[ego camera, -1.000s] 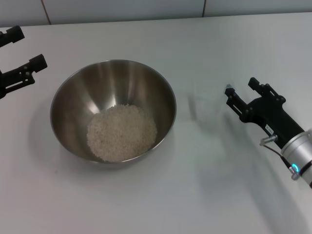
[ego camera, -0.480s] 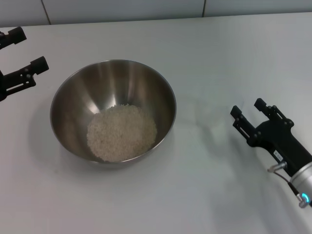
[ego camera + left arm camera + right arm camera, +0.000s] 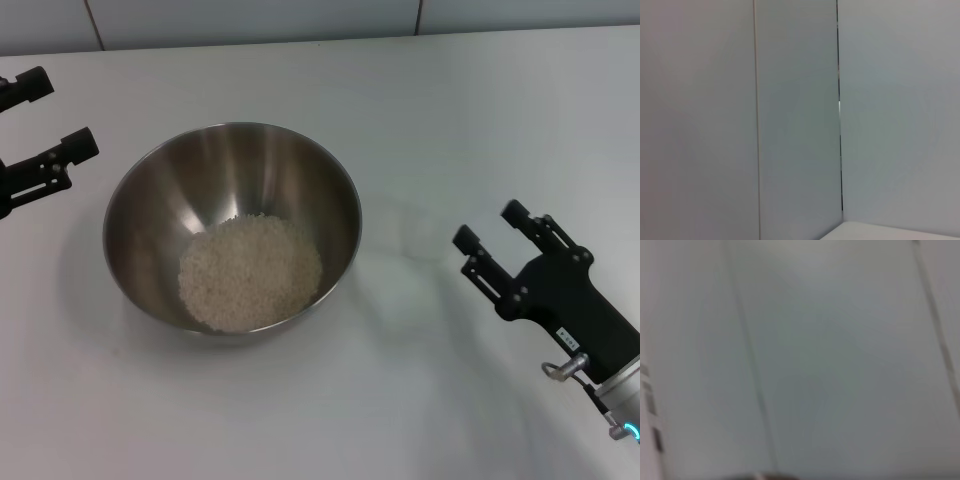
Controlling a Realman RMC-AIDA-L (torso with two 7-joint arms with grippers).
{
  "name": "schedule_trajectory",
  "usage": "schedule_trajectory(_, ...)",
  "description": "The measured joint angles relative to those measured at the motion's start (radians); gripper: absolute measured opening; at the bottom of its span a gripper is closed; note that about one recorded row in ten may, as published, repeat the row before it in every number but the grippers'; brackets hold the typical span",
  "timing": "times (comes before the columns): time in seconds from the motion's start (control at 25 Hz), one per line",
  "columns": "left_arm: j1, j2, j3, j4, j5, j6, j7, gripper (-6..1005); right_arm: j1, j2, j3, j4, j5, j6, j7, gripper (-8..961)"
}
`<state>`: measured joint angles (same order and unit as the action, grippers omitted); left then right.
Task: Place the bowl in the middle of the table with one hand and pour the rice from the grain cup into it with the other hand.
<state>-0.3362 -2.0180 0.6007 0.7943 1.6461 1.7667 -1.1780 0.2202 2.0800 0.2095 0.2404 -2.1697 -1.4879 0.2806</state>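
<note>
The steel bowl [image 3: 150, 190] stands on the off-white table [image 3: 420, 100], left of centre, with a pale heap of rice [image 3: 250, 272] in its bottom. The clear grain cup [image 3: 407, 228] shows only faintly, upright on the table just right of the bowl, and looks empty. My right gripper [image 3: 490, 225] is open and empty, hovering right of the cup and apart from it. My left gripper [image 3: 60, 112] is open and empty at the far left edge, apart from the bowl. Neither wrist view shows any of these things.
A tiled wall [image 3: 300, 20] runs along the table's far edge. The left wrist view shows only wall panels [image 3: 795, 120] and a table corner [image 3: 900, 232]. The right wrist view shows only blurred wall panels [image 3: 830, 360].
My right gripper has drawn back from the cup, toward the near right of the table. The left gripper has shifted slightly. Bowl and rice have not moved.
</note>
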Motion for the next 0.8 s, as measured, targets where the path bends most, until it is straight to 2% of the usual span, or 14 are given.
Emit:
schedule_trajectory(0.16,0.004,0.003,0.003,0.000,0.000,0.007,0.000,816,0.025,-0.004,-0.056,-0.029,-0.001,-0.103,0.012,702)
schedule_trajectory(0.24,0.010,0.005,0.013,-0.001,0.005,0.029,0.004,816,0.064,-0.004,-0.142,-0.095,-0.002,-0.178,0.042,702)
schedule_trajectory(0.28,0.012,0.008,0.014,-0.001,0.010,0.045,0.006,816,0.100,-0.005,-0.219,-0.151,-0.003,-0.228,0.091,702)
schedule_trajectory(0.32,0.012,0.008,0.014,-0.001,0.010,0.045,0.006,816,0.100,-0.005,-0.219,-0.151,-0.003,-0.228,0.091,702)
schedule_trajectory(0.44,0.030,0.020,0.014,0.005,0.034,0.097,0.011,816,0.152,-0.005,-0.317,-0.255,-0.003,-0.280,0.230,702)
schedule_trajectory(0.52,0.030,0.020,0.014,0.005,0.034,0.097,0.011,816,0.180,-0.004,-0.352,-0.313,-0.003,-0.293,0.311,702)
schedule_trajectory(0.68,0.037,0.022,0.014,0.008,0.043,0.102,0.012,815,0.207,-0.002,-0.372,-0.359,-0.001,-0.298,0.347,702)
schedule_trajectory(0.72,0.065,0.023,0.014,0.010,0.075,0.103,0.040,815,0.215,-0.002,-0.373,-0.369,0.001,-0.298,0.347,703)
schedule_trajectory(0.8,0.076,0.020,0.014,0.010,0.085,0.104,0.055,815,0.240,-0.002,-0.372,-0.389,0.005,-0.294,0.352,703)
